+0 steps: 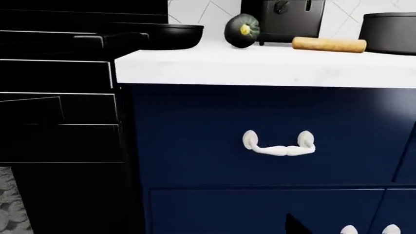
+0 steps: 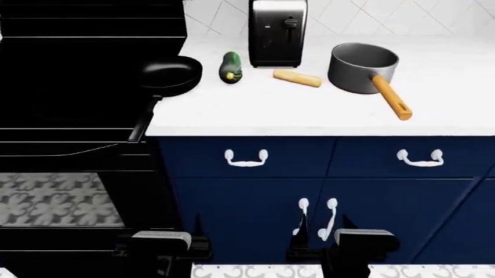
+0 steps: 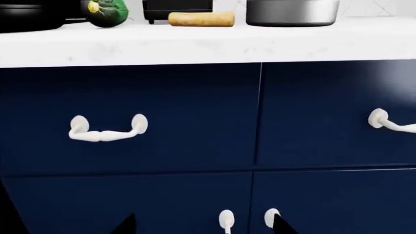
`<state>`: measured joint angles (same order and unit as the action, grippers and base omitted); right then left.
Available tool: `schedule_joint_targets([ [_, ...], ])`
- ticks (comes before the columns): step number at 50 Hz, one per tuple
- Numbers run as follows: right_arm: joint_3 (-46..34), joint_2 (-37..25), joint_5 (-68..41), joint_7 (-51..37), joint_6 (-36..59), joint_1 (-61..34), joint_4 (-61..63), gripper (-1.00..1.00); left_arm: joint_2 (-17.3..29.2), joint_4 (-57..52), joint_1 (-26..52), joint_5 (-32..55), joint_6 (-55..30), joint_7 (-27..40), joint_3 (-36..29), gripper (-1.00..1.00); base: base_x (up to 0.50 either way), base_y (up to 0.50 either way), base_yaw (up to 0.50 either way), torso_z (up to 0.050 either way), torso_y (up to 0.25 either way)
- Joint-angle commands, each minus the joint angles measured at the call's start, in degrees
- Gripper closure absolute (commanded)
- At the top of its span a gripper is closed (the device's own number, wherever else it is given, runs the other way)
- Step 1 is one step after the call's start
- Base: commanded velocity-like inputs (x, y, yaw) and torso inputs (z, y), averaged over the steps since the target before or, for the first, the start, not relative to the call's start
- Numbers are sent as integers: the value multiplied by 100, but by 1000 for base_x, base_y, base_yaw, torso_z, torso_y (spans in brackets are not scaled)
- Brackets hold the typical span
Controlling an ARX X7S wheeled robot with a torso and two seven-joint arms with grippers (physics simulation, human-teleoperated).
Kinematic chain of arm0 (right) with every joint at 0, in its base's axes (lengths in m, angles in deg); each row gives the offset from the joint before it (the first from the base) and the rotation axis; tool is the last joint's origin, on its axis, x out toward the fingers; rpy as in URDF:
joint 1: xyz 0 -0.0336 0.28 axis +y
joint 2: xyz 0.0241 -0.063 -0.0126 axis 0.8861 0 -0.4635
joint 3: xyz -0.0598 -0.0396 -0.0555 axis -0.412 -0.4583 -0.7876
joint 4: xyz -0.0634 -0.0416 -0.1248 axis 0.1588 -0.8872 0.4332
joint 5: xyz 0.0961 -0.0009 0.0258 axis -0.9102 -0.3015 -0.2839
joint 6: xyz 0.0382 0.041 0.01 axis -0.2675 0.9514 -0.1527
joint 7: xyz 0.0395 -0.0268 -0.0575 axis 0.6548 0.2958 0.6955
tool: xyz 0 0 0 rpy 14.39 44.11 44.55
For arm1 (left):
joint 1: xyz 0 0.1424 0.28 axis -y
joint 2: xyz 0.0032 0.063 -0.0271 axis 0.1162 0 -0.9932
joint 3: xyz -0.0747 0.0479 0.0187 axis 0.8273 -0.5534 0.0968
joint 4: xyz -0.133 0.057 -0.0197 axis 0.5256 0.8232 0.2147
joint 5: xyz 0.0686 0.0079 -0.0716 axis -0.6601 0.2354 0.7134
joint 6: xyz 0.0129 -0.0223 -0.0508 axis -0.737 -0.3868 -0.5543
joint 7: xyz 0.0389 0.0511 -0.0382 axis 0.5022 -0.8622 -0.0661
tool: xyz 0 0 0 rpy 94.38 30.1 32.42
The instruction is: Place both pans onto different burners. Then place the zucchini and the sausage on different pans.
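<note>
A black toaster [image 2: 277,32] stands on the white counter [image 2: 309,113] — navy drawers [image 2: 243,157] with white handles [image 2: 246,159] below.

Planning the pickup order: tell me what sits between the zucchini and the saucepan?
The sausage lies between zucchini and saucepan, in front of the toaster; head view.

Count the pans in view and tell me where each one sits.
2. The black frying pan sits at the counter's left edge by the stovetop; the steel saucepan stands on the white counter, right of the toaster.
</note>
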<state>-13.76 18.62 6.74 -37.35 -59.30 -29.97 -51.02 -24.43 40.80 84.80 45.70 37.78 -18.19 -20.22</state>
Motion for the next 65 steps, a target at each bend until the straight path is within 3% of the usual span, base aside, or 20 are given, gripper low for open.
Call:
schedule_joint_targets([
  [1,-43,-27,-38,-30,-29,-11,-38,-100,31,15,6,33,22,36,-38,-100,0,-500,0,0,0],
  [11,-86,-59,-49,-59,-63,-11,-45,-100,76,-51,5,54,-16,95,-54,-100,0,-467,0,0,0],
  [14,-116,-158,71,-192,221,-11,203,-100,228,-519,0,265,-462,96,21,-100,0,0,0,0,0],
  [17,-63,-375,120,-329,760,22,864,-100,475,-1244,45,356,-1122,267,130,-100,0,0,0,0,0],
  [22,181,-959,-105,-446,2337,61,2790,-100,1158,-3166,187,981,-2998,432,374,-100,0,0,0,0,0],
  [27,697,-1499,-809,-472,4181,-237,4599,-100,1677,-4845,879,2269,-5045,878,1130,-100,0,0,0,0,0],
  [33,1192,-1856,-1393,-567,5565,-1000,5704,-100,1850,-5512,2149,4278,-6853,1575,2372,-100,0,0,0,0,0],
  [37,1444,-1981,-1686,-638,6379,-1754,5988,-100,1986,-5552,2879,5265,-7583,2122,2804,-100,0,0,0,0,0],
  [44,2022,-1940,-2298,-618,7385,-2615,6220,-100,2174,-5639,3349,5870,-7897,2537,3014,-100,0,0,0,0,0],
  [65,2286,-2026,-2747,-803,7279,-2671,6218,-100,2426,-5627,3558,6181,-7919,2828,2967,-100,432,0,0,0,0],
])
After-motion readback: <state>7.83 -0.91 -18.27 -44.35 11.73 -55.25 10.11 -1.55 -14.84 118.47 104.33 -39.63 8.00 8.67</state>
